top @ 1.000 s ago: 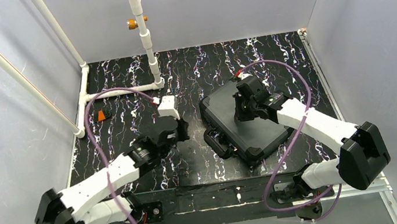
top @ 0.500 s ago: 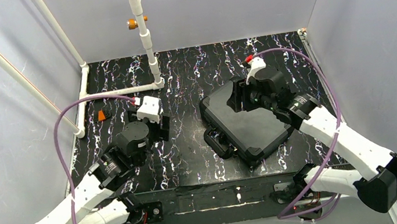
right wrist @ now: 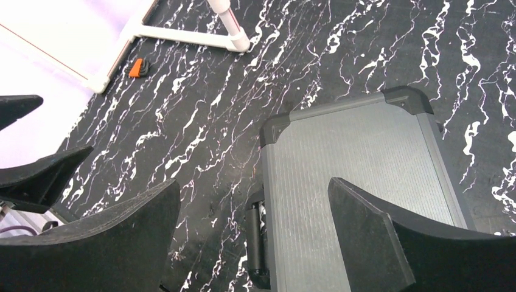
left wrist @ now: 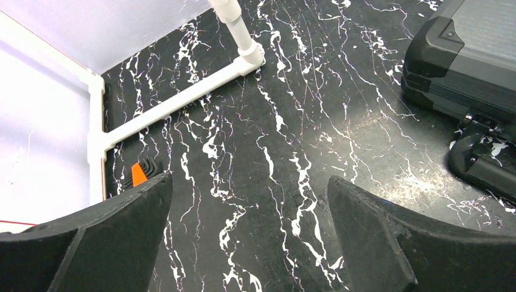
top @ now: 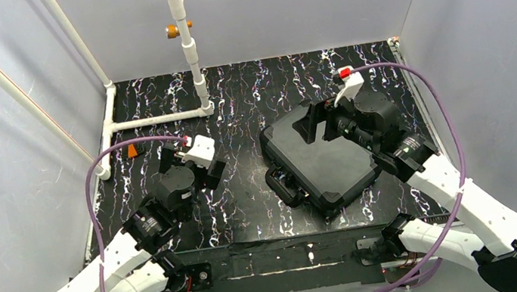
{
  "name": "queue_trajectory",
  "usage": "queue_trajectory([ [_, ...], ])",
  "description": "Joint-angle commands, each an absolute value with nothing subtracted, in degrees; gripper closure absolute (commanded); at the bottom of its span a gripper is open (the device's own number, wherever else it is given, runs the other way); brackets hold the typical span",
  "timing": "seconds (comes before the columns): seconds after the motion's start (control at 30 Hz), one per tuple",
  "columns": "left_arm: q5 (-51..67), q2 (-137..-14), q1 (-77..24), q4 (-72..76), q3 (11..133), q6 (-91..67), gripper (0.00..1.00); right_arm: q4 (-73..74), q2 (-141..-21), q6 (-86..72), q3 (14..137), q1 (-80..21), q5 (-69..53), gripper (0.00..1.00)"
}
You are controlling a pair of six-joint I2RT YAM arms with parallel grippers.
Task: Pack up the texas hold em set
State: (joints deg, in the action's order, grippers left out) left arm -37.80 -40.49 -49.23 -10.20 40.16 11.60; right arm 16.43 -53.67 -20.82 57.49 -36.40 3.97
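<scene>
Black hard plastic case [top: 323, 167], closed and lying flat, sits right of centre in the overhead view, turned at a slant on the black, white-veined worktop [top: 248, 90]. Its carrying handle [top: 282, 186] points toward the lower left. Right pincer [top: 316, 124] hovers above the case's upper edge, its two fingers spread wide and holding nothing; its wrist view looks down on the ribbed grey lid [right wrist: 359, 182]. Left pincer [top: 192, 167] hangs over the worktop left of centre, also spread wide and empty, well apart from the case. White pipe frame [top: 160, 118] lies in the upper left, with a small orange-and-black tool [top: 132, 151] just below it.
</scene>
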Motion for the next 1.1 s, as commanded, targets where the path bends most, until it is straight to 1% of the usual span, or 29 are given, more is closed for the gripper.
queue_trajectory([
  [0.0, -39.47, -38.27, -48.81, -6.88, 39.10, 13.05, 0.02, 7.13, -50.99, -21.78, 53.99, -36.30, 5.48, 0.02],
  [0.17, -39.29, -37.62, -48.78, -6.42, 38.24, 14.27, 0.02, 3.71, -50.80, -22.11, 51.37, -36.30, 5.89, 0.02],
  [0.77, -38.03, -37.62, -48.82, -6.81, 37.84, 14.96, 0.02, 0.54, -50.30, -23.22, 48.19, -36.30, 5.80, 0.02],
  [0.87, -37.57, -37.62, -48.78, -6.92, 37.95, 14.90, 0.02, -1.84, -50.20, -24.23, 47.15, -36.30, 6.14, 0.02],
  [1.07, -37.25, -38.52, -48.73, -6.53, 38.22, 15.07, 0.02, -0.14, -52.53, -25.98, 49.57, -36.30, 8.06, 0.02],
])
